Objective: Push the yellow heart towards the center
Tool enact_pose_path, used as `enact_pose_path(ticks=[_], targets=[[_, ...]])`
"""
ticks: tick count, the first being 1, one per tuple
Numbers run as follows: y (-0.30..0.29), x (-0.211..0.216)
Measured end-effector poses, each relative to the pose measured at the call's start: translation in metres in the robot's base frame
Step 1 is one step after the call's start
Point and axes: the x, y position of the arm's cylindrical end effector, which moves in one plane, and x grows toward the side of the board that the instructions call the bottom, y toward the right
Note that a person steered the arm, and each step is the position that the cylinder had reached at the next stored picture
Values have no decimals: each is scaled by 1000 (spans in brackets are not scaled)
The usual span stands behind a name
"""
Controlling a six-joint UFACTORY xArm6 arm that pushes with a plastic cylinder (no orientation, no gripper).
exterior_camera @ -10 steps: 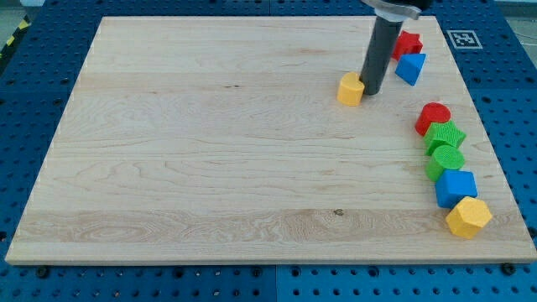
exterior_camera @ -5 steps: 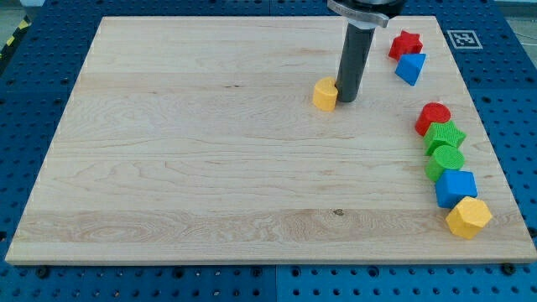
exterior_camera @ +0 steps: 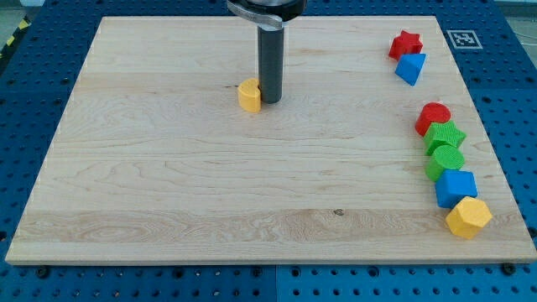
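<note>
My rod stands straight up, and my tip (exterior_camera: 269, 101) touches the right side of the yellow heart (exterior_camera: 249, 96). I have no fingers. The heart sits near the board's (exterior_camera: 168, 184) top middle. A black-and-white square tag (exterior_camera: 461, 39) has no words.

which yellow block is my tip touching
The yellow heart near the view's top middle; my tip presses its right side. The other yellow block sits far bottom right.
</note>
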Motion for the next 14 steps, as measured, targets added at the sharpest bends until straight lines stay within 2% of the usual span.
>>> enact_pose_path(ticks=[2,3,9,11,12,14], targets=[[56,0],[57,0],[170,-8],[178,-8],[209,-8],[236,6]])
